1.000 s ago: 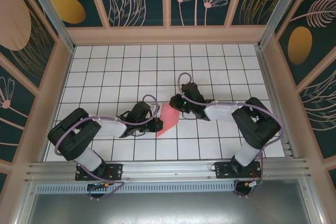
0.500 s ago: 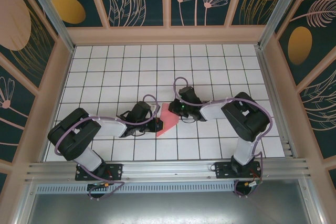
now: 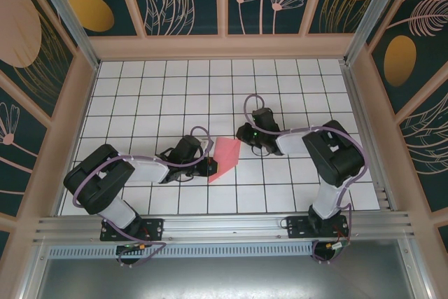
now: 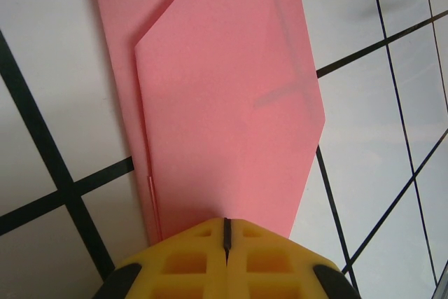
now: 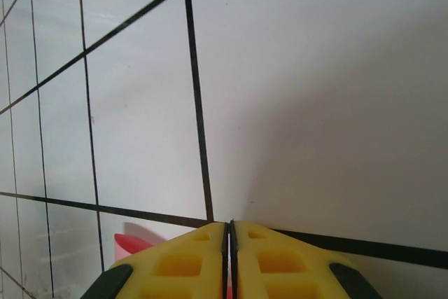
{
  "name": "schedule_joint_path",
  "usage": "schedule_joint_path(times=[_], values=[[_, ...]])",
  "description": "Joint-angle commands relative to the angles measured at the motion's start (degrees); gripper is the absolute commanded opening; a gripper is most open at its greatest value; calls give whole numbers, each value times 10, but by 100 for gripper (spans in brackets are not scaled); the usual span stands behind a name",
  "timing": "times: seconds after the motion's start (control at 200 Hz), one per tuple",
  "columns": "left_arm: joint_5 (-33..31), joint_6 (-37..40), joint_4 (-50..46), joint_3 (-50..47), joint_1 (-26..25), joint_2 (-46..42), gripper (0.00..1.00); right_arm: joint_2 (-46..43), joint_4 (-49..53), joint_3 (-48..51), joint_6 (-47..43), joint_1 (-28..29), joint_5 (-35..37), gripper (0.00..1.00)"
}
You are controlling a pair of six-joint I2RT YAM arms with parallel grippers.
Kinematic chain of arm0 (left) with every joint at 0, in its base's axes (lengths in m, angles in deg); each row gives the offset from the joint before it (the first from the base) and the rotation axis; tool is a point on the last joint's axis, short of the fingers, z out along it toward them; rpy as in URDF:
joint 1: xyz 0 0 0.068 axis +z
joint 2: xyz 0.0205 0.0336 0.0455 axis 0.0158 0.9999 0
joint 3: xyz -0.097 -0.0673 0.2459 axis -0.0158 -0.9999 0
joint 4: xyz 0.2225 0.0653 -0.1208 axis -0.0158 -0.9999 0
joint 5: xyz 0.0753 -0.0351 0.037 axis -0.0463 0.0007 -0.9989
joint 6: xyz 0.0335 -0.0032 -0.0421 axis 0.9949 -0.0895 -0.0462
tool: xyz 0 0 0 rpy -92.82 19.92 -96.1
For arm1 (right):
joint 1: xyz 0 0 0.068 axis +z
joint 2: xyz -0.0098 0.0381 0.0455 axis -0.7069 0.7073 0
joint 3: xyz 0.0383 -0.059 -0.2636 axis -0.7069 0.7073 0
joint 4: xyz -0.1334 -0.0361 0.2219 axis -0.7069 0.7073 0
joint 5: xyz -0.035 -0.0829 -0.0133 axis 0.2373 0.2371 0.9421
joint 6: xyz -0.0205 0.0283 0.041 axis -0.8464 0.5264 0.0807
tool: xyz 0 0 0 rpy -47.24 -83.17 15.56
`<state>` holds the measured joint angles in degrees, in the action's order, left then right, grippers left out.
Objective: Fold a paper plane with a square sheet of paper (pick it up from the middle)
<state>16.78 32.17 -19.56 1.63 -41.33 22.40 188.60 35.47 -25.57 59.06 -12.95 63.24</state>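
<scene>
Right pincer drawn back off the paper since half a second ago; left pincer unmoved.
The left pincer is seen closed, fingers pressed together; the right one is slightly open. The folded pink paper is laid flat on the table, its near end at the left pincer's tips and stretching ahead of them; whether it is pinched cannot be told. Farther off, it lies just beside the right pincer.

White grid-tiled desk, black lines. Folded pink paper flat on it, just 6 o'clock of centre, long axis 1-to-7 o'clock.
</scene>
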Motion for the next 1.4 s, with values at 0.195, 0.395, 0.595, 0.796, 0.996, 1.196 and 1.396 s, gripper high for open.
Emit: schedule_joint_path(times=[0.195, 0.395, 0.595, 0.796, 0.996, 1.196, 1.396], values=[[-23, 12, -123, -26, 3, 19, 0, -64, -30, 4, 16, 59, -12, 15], [-21, 13, -126, -20, 3, 19, 0, -36, -78, 30, 57, 98, -19, 14], [-21, 15, -129, -18, 3, 20, 0, -15, -53, 53, 77, 96, 34, 14], [-23, 15, -128, -24, 3, 13, 0, -10, -37, 66, 69, 63, 57, 14], [-22, 16, -129, -22, 2, 14, 0, -15, -9, 52, 43, 16, 61, 14], [-20, 16, -130, -21, 3, 14, 0, -42, -3, 39, 21, 1, 39, 15], [-16, 14, -129, -16, 3, 13, 0, -95, 44, 17, 10, 50, 70, 16]])
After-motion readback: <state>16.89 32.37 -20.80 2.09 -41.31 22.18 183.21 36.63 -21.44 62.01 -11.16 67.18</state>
